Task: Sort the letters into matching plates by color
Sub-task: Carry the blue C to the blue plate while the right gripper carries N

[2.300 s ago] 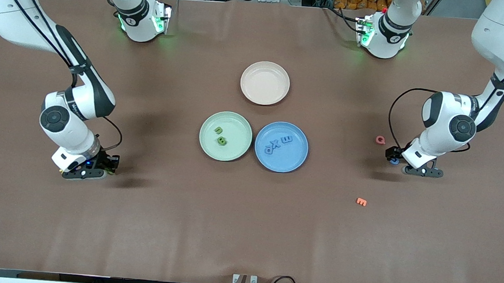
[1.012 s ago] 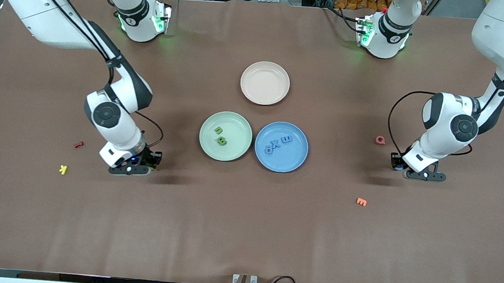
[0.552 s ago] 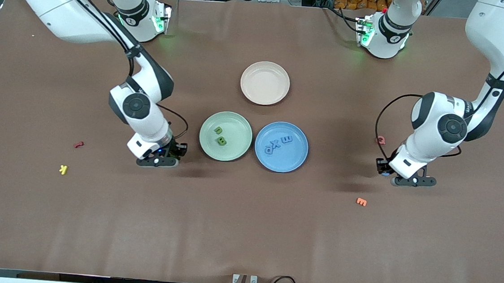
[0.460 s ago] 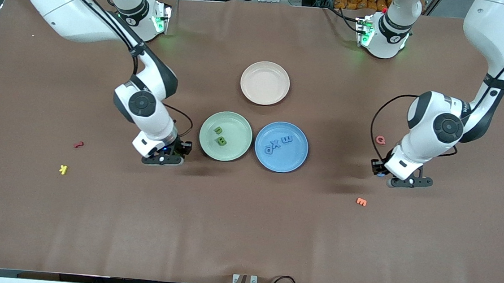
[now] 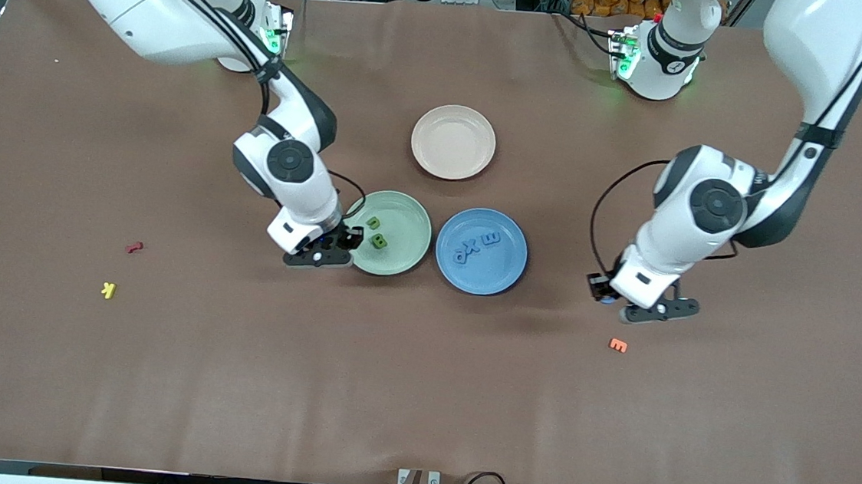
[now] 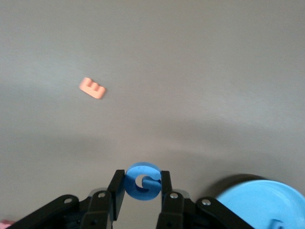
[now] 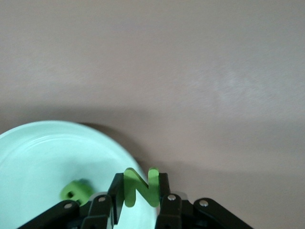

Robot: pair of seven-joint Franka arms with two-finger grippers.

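right end effector (image 7: 138, 196) pinches green N (image 7: 139, 187) | left end effector (image 6: 141, 191) pinches blue, likely G (image 6: 142, 180)

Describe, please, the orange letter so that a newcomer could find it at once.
Start at the blue plate mid-table and move toward the left arm's end. Just nearer the front camera than the left gripper lies the orange letter, an E, the only loose piece there.

The desk (image 5: 419, 395) is covered in matt brown cloth-like sheeting; the plates (image 5: 406, 259) look matt and smooth, the letters (image 6: 142, 181) foam-like.
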